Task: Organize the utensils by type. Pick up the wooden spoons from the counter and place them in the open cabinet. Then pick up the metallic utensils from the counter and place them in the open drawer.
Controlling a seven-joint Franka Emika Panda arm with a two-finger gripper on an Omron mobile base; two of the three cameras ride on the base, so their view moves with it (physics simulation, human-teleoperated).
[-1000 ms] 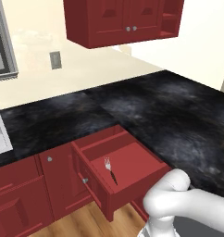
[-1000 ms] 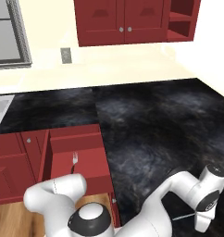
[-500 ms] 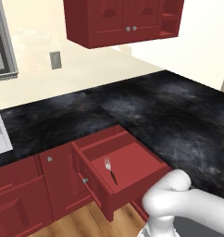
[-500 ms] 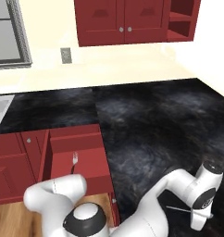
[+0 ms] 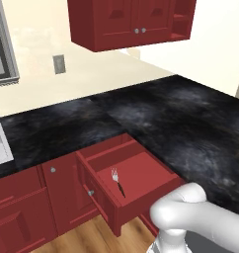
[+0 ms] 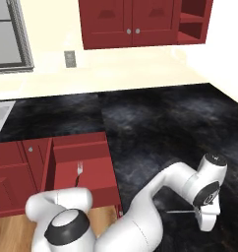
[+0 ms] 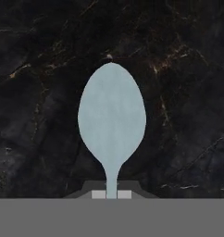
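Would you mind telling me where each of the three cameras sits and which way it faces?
Left base view: behind the arm's left, facing the counter, open drawer with fork; white arm link lower right.
Right base view: behind its right, same counter, drawer, fork; most of the arm visible, gripper low.
Hand view: on the hand, looking along the silver spoon gripped over counter.

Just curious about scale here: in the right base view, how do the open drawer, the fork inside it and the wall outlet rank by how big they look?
1. open drawer
2. wall outlet, though farther away, so unsure
3. fork
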